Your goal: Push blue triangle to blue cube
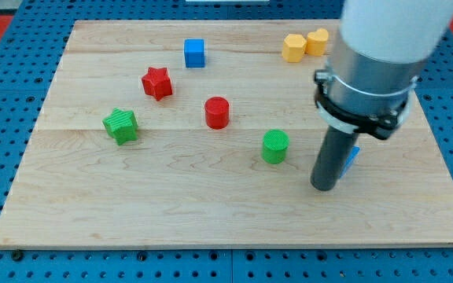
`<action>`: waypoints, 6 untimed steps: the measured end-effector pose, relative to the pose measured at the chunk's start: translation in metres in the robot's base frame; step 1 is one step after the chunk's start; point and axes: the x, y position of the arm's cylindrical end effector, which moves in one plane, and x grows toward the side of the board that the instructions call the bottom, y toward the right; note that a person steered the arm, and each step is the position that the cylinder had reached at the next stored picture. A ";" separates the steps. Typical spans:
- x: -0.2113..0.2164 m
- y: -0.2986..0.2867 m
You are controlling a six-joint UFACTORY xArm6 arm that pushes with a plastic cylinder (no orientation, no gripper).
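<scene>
The blue cube [194, 53] sits near the view's top, left of centre. The blue triangle [351, 159] is at the view's right, mostly hidden behind the rod; only a sliver shows at the rod's right side. My tip [324, 187] rests on the board just left of and slightly below the blue triangle, touching or nearly touching it. The arm's white and grey body fills the view's top right.
A red cylinder [217, 112] and a green cylinder [274, 146] lie between the triangle and the cube, a red star and a green star to the left of the cube. Two yellow blocks [304, 45] sit at the top right. The wooden board [211, 212] ends near the bottom.
</scene>
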 end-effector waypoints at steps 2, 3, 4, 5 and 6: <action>0.045 0.067; 0.038 0.068; 0.029 0.069; 0.022 0.057; 0.016 0.038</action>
